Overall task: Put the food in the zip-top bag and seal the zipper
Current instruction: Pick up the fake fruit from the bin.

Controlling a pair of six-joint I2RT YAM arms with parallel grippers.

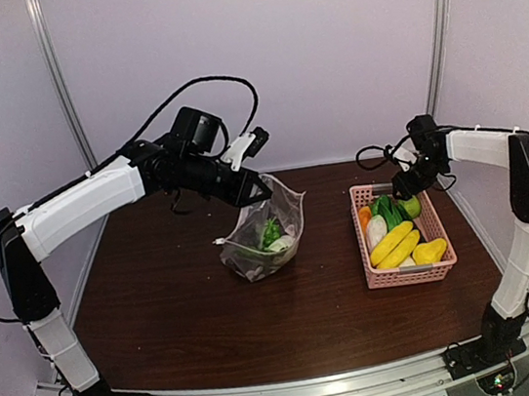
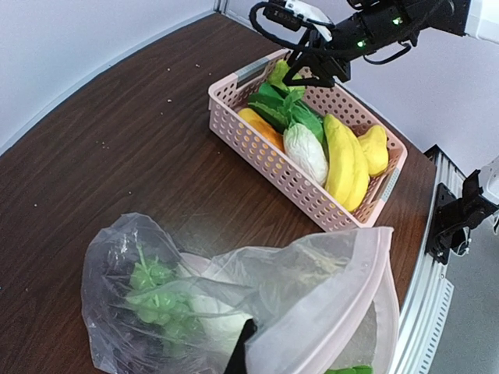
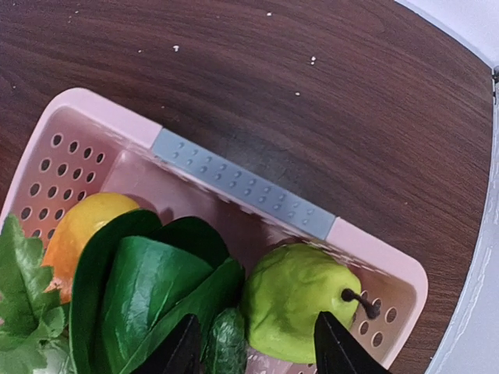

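The clear bag point(image 1: 266, 225) is held up by its upper edge, on which the left pincer point(image 1: 256, 188) is clamped. Its bottom rests on the tabletop point(image 1: 180, 298), left of the pink basket point(image 1: 414, 276). Green grapes point(image 2: 156, 292) and a white piece point(image 2: 207, 313) are seen inside it, and the pale zipper point(image 2: 347, 308) curves round the open mouth. The right pincer point(image 3: 256, 331) is spread apart over the basket's far end, with a green fruit point(image 3: 296, 304) between its fingers point(image 3: 183, 351). Bananas point(image 1: 394, 244), leafy greens point(image 3: 148, 288) and an orange-yellow fruit point(image 3: 86, 226) lie in the basket.
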